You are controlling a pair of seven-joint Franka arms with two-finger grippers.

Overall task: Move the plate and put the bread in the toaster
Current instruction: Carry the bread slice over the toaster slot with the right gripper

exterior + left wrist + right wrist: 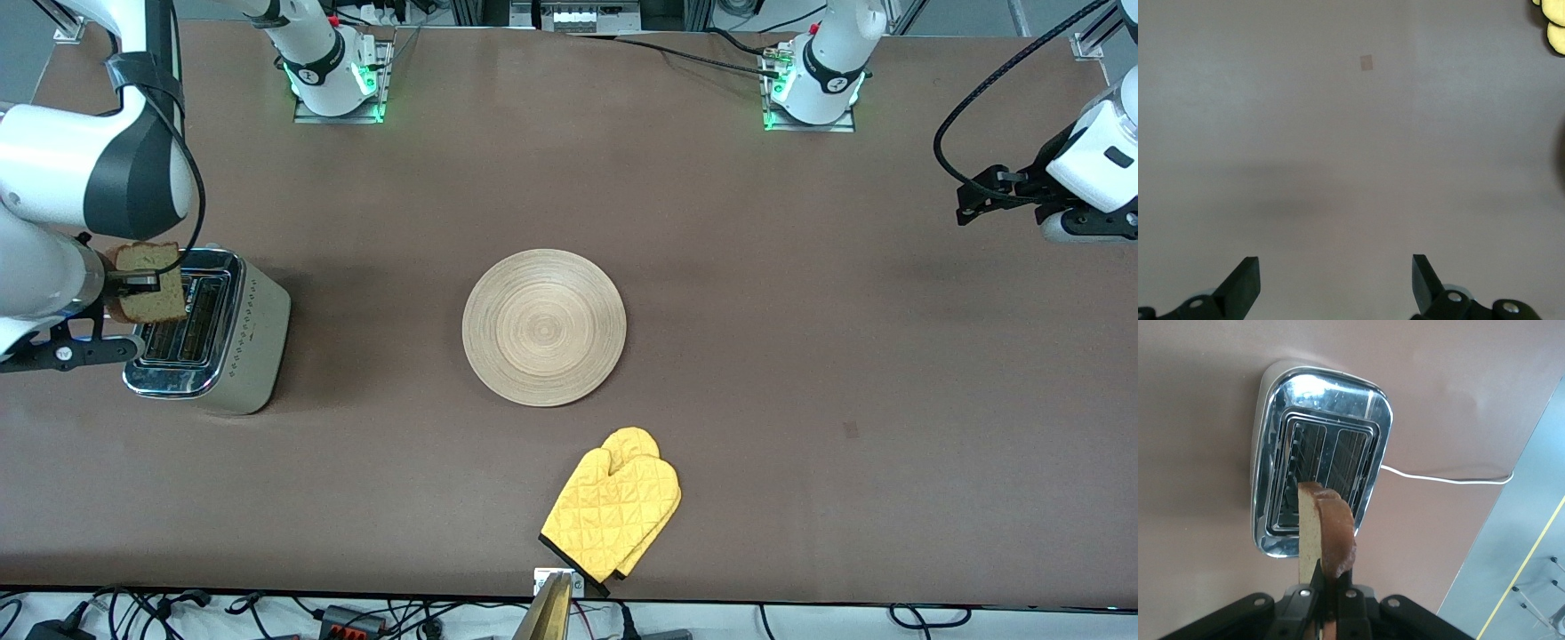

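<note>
The bread (156, 307) (1325, 527) hangs on edge in the air over the toaster's slots, and my right gripper (133, 283) (1331, 577) is shut on it. The toaster (258, 329) (1318, 407) stands at the right arm's end of the table, its two slots showing nothing in them. In the middle of the table lies the round wooden plate (544, 327), with nothing on it. My left gripper (1076, 227) (1335, 267) waits open over bare table at the left arm's end, well away from the plate.
A yellow oven mitt (613, 511) (1555, 27) lies near the front table edge, nearer to the camera than the plate. The toaster's white cord (1438, 479) trails toward the table's edge. A small dark mark (851, 431) (1367, 62) shows on the tabletop.
</note>
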